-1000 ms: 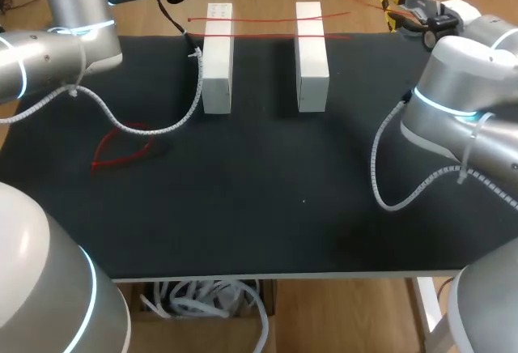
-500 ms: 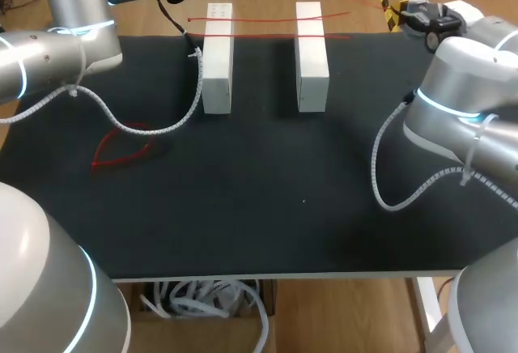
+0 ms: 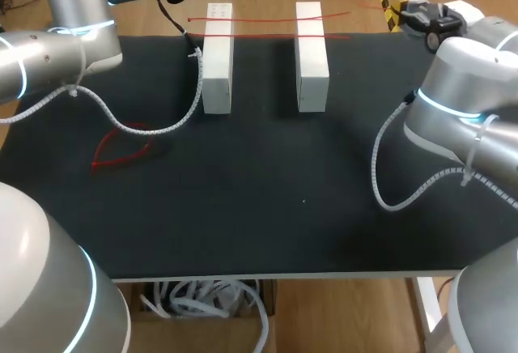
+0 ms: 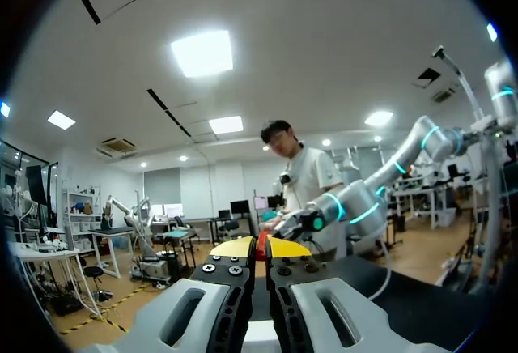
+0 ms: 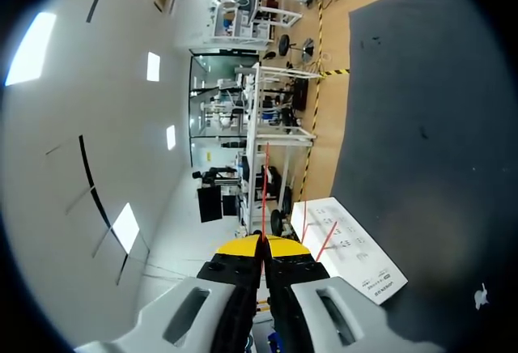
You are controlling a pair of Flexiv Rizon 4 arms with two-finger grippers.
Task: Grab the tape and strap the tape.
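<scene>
**Q:** Where's the tape sitting, and what are the grippers doing with it?

**A:** The tape (image 3: 267, 19) is thin and red, and two strands of it run side by side across the top of the left block (image 3: 217, 57). From there they cross the gap and go over the right block (image 3: 312, 53) too. Both strands sit at the far end of the left block, one a bit farther back than the other. Both blocks are white and stand parallel on the black mat (image 3: 267, 199).

**Q:** And the tools?

**A:** The left gripper (image 4: 261, 248) has its yellow tips pressed together on a sliver of red tape. From the head view it's up past the far end of the left block, off the mat, pointing to the right. The right gripper (image 5: 263, 246) is pinched tight on tape as well, with a red strand running straight out ahead from between its tips. In its wrist view one white block shows just beside the fingers with two red strands slanting across it. I can't tell which block that is.

**Q:** Anything else on the mat?

**A:** There's a red loop (image 3: 121, 146) lying flat, left of the left block and nearer the robot, well apart from both grippers. The left arm's spiral cable (image 3: 174, 122) droops onto the mat between that loop and the left block.
</scene>
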